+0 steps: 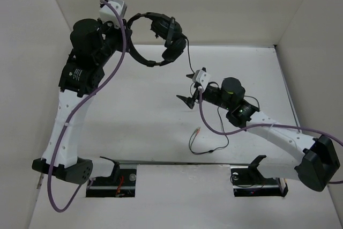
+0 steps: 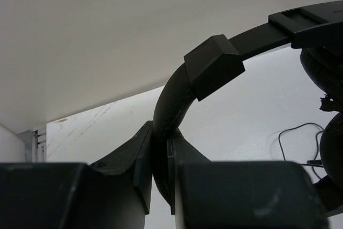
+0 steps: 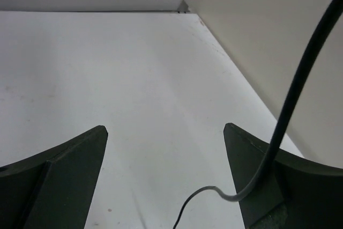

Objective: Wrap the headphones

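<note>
Left wrist and top views show left tool (image 2: pixel 159 151) pinching headphones (image 2: pixel 214 65).

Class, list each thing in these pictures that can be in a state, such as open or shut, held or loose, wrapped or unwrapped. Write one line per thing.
headphones: held up in the air, not lying down
cable: unwrapped, hanging loose, its far end lying on the table
left gripper: shut on the headphones
right gripper: open, gripping nothing; the cable only runs past one finger
</note>
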Robot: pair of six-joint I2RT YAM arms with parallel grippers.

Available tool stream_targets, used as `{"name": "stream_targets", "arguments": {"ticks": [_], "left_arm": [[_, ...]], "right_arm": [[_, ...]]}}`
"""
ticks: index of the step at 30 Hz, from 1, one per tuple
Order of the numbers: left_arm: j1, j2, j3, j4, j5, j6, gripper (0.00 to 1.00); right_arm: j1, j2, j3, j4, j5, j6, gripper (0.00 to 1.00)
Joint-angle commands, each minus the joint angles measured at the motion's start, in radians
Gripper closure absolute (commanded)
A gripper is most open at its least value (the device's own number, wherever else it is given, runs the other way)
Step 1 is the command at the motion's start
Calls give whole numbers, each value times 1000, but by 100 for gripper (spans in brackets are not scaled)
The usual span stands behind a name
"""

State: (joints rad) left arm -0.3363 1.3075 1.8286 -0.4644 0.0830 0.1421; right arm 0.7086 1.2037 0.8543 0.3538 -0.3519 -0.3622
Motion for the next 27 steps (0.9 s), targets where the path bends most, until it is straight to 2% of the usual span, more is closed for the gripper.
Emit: {"name": "stream_targets", "arguments": {"ticks": [1,8,14,23,27], "left_arm": [[23,-39,69,49,69,-88,100],[85,-25,155,50,141,-194,100],[144,-16,238,55,176,-260,100],[219,-21,274,73,219,-360,100],[253,-13,297,84,236,-398,100]], "right_arm": [[10,-6,-17,85,8,45,9],[10,14,-17,120,-7,78,15],[10,40,-23,152,-56,104,28],[10,-10,-119,148,-143,117,47],[10,-29,-149,149,-177,129,51]]}}
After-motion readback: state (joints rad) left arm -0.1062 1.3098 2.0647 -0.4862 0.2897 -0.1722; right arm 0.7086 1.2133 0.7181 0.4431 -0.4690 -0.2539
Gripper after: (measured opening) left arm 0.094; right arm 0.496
